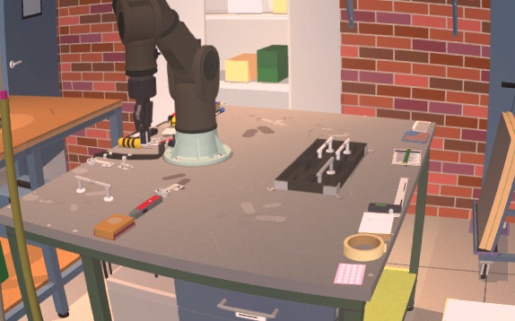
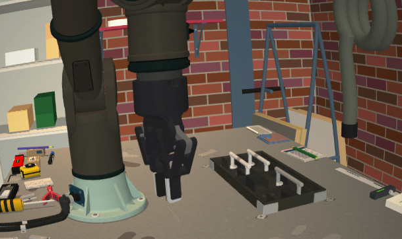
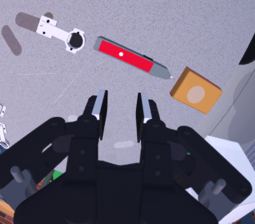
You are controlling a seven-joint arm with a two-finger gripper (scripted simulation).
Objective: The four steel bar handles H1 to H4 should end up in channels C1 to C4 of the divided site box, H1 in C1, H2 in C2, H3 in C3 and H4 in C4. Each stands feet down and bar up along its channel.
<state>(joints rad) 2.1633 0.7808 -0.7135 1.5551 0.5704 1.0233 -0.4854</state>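
Note:
Three steel bar handles (image 1: 332,152) stand feet down in the black divided site box (image 1: 322,166) on the right half of the table, two at its far end and one nearer. The fourth handle (image 1: 93,187) stands on the table near the left edge. My gripper (image 2: 168,189) hangs above the table on the left side of the arm's base (image 1: 198,148), well behind that fourth handle, and it is part-closed with nothing in it (image 3: 119,112).
The arm's base stands between my gripper and the box. A red utility knife (image 3: 132,57), an orange block (image 3: 196,90) and a white bracket (image 3: 61,34) lie below me. Tools and a black cable (image 1: 124,154) crowd the back left corner. A tape roll (image 1: 364,246) sits at the front right.

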